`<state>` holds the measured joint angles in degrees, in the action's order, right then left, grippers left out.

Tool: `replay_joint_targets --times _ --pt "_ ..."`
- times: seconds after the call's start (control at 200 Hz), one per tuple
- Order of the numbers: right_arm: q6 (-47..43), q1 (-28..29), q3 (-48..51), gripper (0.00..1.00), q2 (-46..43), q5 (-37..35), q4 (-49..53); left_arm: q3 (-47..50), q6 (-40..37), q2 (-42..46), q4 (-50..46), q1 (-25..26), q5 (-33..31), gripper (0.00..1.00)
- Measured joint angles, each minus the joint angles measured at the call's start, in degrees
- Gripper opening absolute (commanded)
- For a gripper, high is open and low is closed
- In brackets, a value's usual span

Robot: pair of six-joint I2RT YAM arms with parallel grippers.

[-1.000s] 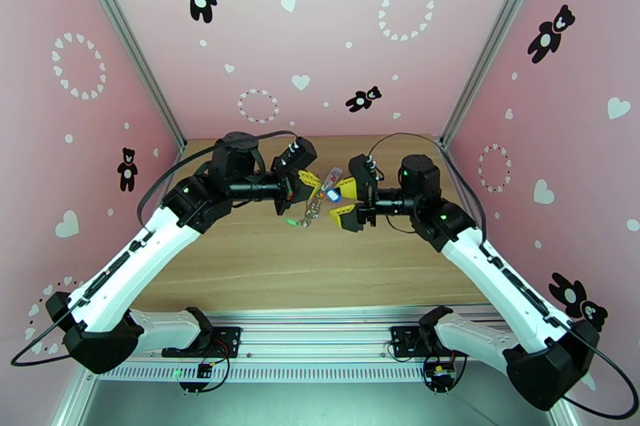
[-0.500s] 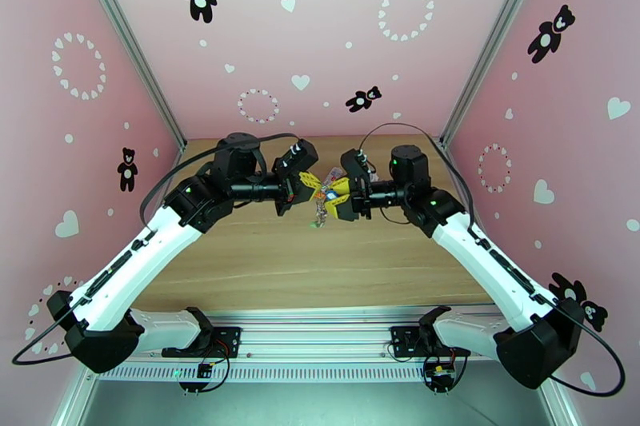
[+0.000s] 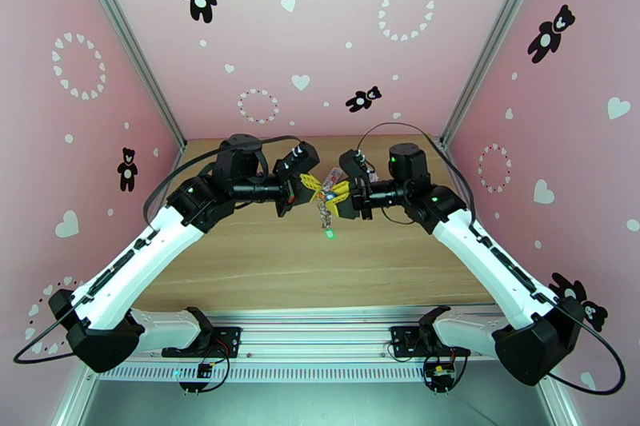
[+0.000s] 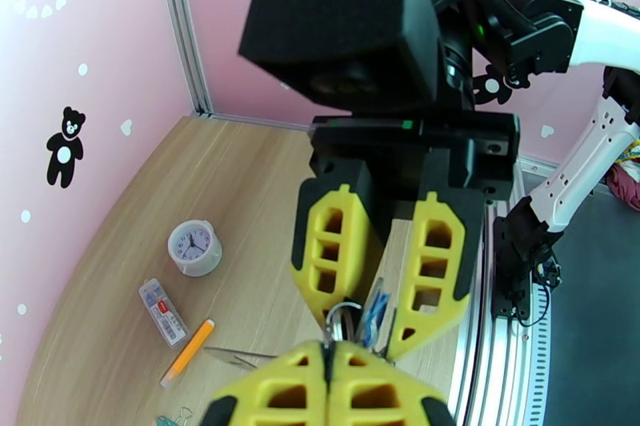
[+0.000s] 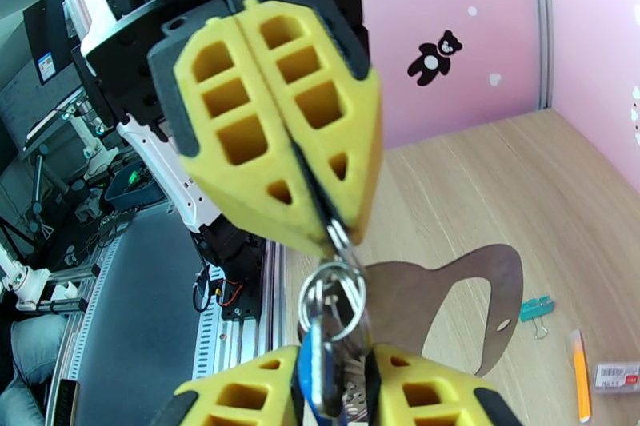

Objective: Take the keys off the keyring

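Observation:
My left gripper (image 3: 314, 186) is shut on the metal ring at the top of the keyring (image 5: 332, 300), holding it above the table's middle. In the left wrist view its yellow fingers (image 4: 280, 392) meet at the bottom edge. The chain (image 3: 325, 216) hangs down with the green key (image 3: 329, 234) dangling at its end. My right gripper (image 3: 336, 197) faces the left one, tip to tip. Its jaws press on the blue key (image 5: 316, 372) just below the ring. The blue key (image 4: 376, 312) also shows between the right fingers (image 4: 332, 260) in the left wrist view.
On the wooden table (image 4: 264, 180) lie a white clock (image 4: 194, 247), a small clear box (image 4: 162, 312), an orange pen (image 4: 188, 352) and a teal clip (image 5: 534, 309), all off behind the grippers, toward the back wall. Pink walls enclose three sides.
My right gripper has moved left up to the left gripper and closed its jaws around the blue key. The chain with the green key has swung right and now hangs lower.

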<state>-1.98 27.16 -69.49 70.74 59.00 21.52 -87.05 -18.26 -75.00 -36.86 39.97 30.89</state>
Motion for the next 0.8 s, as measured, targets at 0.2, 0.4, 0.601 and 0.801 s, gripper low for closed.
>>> replay_joint_targets --times 0.2,0.4,0.601,0.801 --pt "-0.9 0.0 -0.7 0.19 0.0 -2.2 1.4 0.5 0.0 0.0 0.0 0.0 0.0 0.00" --pt "-0.3 0.0 -0.8 0.15 -0.1 -2.9 1.3 1.0 0.0 0.0 0.0 0.0 0.0 0.00" --pt "-0.1 0.0 -0.8 0.07 -0.3 -3.5 1.7 1.2 -0.1 0.0 0.0 0.0 -1.0 0.00" --pt "-0.5 0.0 -2.4 0.00 -1.4 -7.0 5.3 3.0 -0.7 0.0 0.5 0.1 -3.1 0.00"
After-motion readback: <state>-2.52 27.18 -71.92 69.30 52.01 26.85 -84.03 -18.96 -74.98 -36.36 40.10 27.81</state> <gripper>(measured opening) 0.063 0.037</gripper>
